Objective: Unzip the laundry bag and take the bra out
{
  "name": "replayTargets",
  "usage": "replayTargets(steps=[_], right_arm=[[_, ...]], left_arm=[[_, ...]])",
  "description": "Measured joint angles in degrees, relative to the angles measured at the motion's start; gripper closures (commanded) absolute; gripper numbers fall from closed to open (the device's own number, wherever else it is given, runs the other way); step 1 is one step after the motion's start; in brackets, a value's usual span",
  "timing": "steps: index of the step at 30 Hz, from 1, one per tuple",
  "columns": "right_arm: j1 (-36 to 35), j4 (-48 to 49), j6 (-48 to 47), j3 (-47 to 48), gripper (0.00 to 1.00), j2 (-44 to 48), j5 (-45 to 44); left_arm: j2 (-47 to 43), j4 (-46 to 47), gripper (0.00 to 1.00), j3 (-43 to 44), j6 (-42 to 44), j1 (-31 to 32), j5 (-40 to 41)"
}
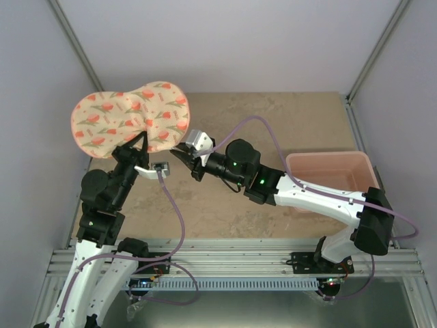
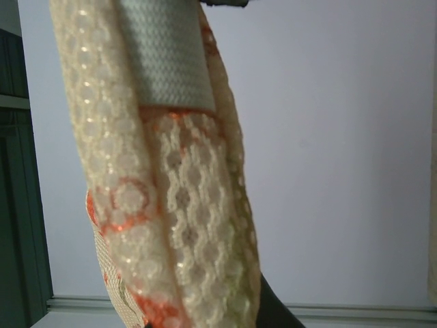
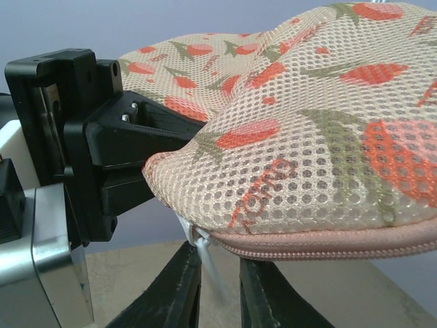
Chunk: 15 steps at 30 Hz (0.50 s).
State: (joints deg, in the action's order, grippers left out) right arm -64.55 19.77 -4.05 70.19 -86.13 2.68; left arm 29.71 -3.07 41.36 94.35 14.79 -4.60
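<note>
The laundry bag (image 1: 130,119), cream mesh with an orange-pink print, hangs in the air over the table's far left and is zipped closed. My left gripper (image 1: 141,141) is shut on its lower edge; the mesh covers part of the left wrist view (image 2: 177,205), with one black finger (image 2: 273,311) beside it. My right gripper (image 1: 179,148) is at the bag's near right edge. In the right wrist view its fingers (image 3: 181,287) stand narrowly apart just under the pink zip rim (image 3: 341,246), with the white zip pull (image 3: 210,263) hanging loose between them. The bra is hidden.
A pink rectangular plastic tub (image 1: 331,174) stands on the tan table (image 1: 273,123) at the right, by the right arm's base. Grey walls and metal frame posts close in the back and sides. The left gripper's black body (image 3: 102,137) sits close to my right fingers.
</note>
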Motion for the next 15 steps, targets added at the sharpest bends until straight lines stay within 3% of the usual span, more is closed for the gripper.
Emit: replayTargets(steps=[6,15], right_arm=[[0.0,-0.1,0.9,0.0,0.99,0.0,0.2],[-0.2,-1.0,-0.1,-1.9,1.0,1.6,0.0]], left_arm=[[0.0,-0.5,1.0,0.0,-0.1,0.0,0.0],[-0.5,-2.1,1.0,-0.2,-0.3,0.0,0.0]])
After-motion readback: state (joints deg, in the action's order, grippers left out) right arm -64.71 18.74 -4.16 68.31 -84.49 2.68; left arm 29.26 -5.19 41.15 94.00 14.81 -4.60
